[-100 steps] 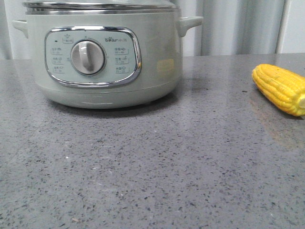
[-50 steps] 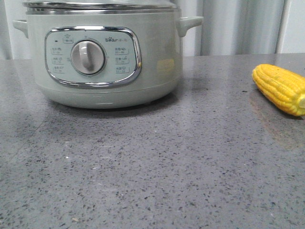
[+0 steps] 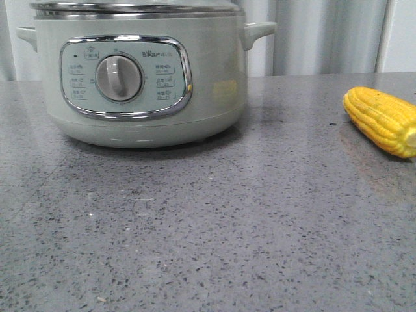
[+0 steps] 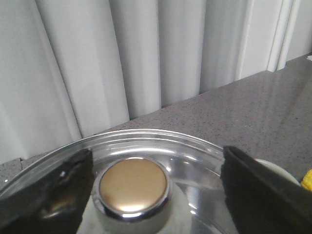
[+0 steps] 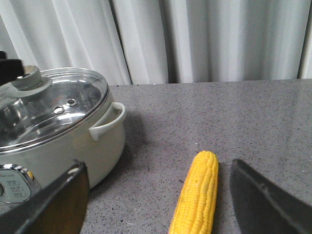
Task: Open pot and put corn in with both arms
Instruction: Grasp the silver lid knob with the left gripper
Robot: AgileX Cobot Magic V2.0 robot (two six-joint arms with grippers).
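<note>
A speckled grey stone bench (image 3: pixel 214 221) fills the lower frame, faintly glossy. Behind it, across the top, hang pale pleated curtains (image 3: pixel 325 36) in soft even light.

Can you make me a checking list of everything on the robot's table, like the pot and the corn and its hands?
Surface: grey speckled table, flat.
Pot: pot stands upright, glass lid on, closed.
Lid knob: knob sits between the left gripper's fingers, not yet pinched.
Corn: corn lies on the table right of the pot, apart from it.
Clutter: nothing seen.
Left gripper: open, around the knob.
Right gripper: open, over the corn, not gripping.
Cables: nothing seen.
Surroundings: pale curtain behind the table.
</note>
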